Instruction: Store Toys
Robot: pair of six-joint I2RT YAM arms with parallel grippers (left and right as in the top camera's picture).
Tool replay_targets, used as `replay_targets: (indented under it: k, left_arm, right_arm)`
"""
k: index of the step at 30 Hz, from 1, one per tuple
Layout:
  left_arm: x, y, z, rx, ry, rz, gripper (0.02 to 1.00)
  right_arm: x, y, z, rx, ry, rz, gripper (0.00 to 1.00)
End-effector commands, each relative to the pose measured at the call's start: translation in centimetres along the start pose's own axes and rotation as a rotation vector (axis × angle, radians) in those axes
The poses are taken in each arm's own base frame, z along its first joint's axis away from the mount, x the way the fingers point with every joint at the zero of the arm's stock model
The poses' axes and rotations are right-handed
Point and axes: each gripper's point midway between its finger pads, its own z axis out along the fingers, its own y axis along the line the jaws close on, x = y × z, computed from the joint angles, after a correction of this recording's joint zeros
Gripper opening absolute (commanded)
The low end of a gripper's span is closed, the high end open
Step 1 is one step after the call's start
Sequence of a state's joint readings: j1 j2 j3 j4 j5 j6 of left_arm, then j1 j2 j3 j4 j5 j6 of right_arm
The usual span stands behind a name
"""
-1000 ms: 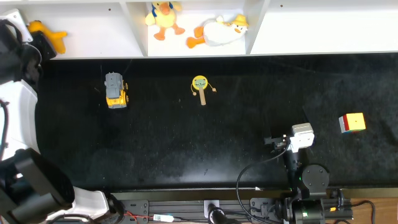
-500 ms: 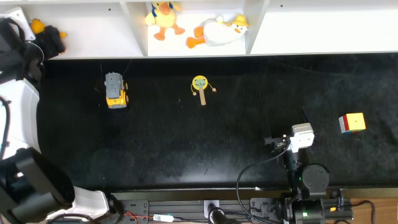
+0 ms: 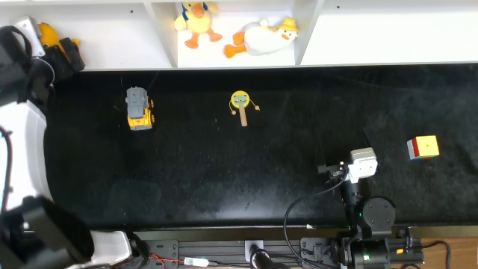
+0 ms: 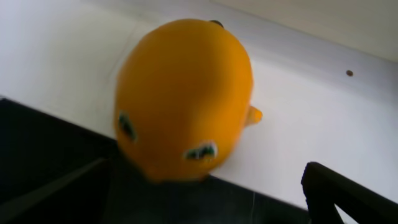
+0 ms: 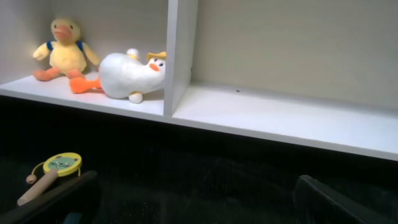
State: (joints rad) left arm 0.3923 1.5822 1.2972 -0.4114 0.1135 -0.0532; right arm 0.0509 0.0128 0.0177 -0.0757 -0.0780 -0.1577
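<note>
- The left hand (image 3: 66, 51) has slid a little toward 4 o'clock since a second ago. It now covers the body and legs of the orange plush toy (image 4: 183, 106), which then lay in plain sight.
- The toy itself has hardly shifted. It sits in the left compartment of the white shelf (image 3: 373, 37), at the 10 o'clock corner of the top view, and only its head end and an orange tip show past the hand.
- In the left wrist view the left hand's fingers are spread wide on either side of the toy, with a clear gap between the toy and one finger.
- Nothing else has changed place.
- The right hand (image 5: 196, 186) hangs well above the black tabletop (image 3: 224, 172), at about 3 o'clock from its middle. Its fingers are wide apart and hold nothing.
- A colour cube (image 3: 423, 147) lies on the tabletop at 3 o'clock from the right hand, well apart from it.
- A yellow toy truck (image 3: 138, 108) stands at 10 o'clock from the tabletop's middle.
- A small rattle drum (image 3: 240, 104) lies at 12 o'clock from the middle, its stick toward the robot.
- A yellow duck (image 3: 197, 21) and a white duck (image 3: 263, 37) lie side by side in the shelf's middle compartment.
- A white divider (image 3: 166, 33) stands between the ducks and the orange toy.
</note>
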Motion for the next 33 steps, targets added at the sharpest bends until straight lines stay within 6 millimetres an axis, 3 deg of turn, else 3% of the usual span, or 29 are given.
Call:
replay_targets:
  k: [1,8,14,17,26,30,33]
  left_arm:
    - [1.6,0.1,-3.0,-0.025,-0.031,0.017,0.998]
    - [7.3,-0.5,-7.8,-0.013,-0.075,0.017,0.998]
    - [12.1,-3.6,-8.2,0.063,-0.023,0.072,0.998]
    - [14.1,-6.2,-7.8,0.12,0.02,0.113,0.998]
    - [17.7,-9.7,-4.2,0.198,0.154,0.147,0.998]
    - [19.6,-10.2,-2.1,0.212,0.222,0.156,0.998]
    - [19.9,-10.3,-0.6,0.208,0.225,0.157,0.998]
  right_arm:
    - [0.3,-0.1,0.0,0.005,-0.001,0.004,0.996]
    - [0.3,-0.1,0.0,0.005,-0.001,0.004,0.996]
    - [0.3,-0.1,0.0,0.005,-0.001,0.004,0.993]
    - [0.3,-0.1,0.0,0.005,-0.001,0.004,0.996]
    - [0.3,-0.1,0.0,0.005,-0.001,0.004,0.996]
    - [0.3,-0.1,0.0,0.005,-0.001,0.004,0.996]
    - [0.3,-0.1,0.0,0.005,-0.001,0.004,0.998]
